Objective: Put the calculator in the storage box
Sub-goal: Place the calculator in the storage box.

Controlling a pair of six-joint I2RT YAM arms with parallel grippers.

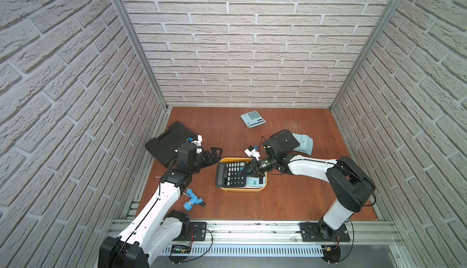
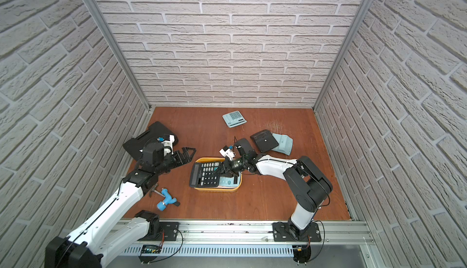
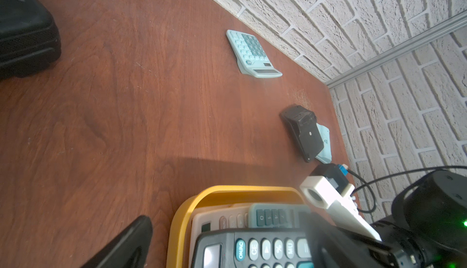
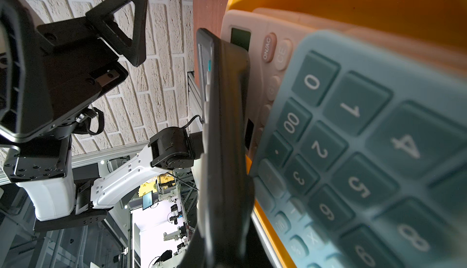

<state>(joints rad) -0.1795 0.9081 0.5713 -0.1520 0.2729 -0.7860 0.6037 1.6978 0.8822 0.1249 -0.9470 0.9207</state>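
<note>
A: What hides the teal calculator [image 1: 252,182] in the storage box [image 1: 242,190]?
B: The black calculator [image 1: 231,174] covers most of it; a pale calculator [image 3: 214,218] beneath shows only in the wrist views.
A: And close up?
B: Teal keys are readable.

Brick-pattern walls [image 1: 252,39] (whitish) surround a wooden floor [image 1: 290,198].

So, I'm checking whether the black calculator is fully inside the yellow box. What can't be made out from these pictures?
- Floor of the storage box: hidden in both top views by the black calculator and others beneath it.
- Its edge nearest the right arm: covered by the right gripper.
- The teal calculator: cut off in the right wrist view, too close.
- Left wrist view: the frame edge cuts the box.
</note>
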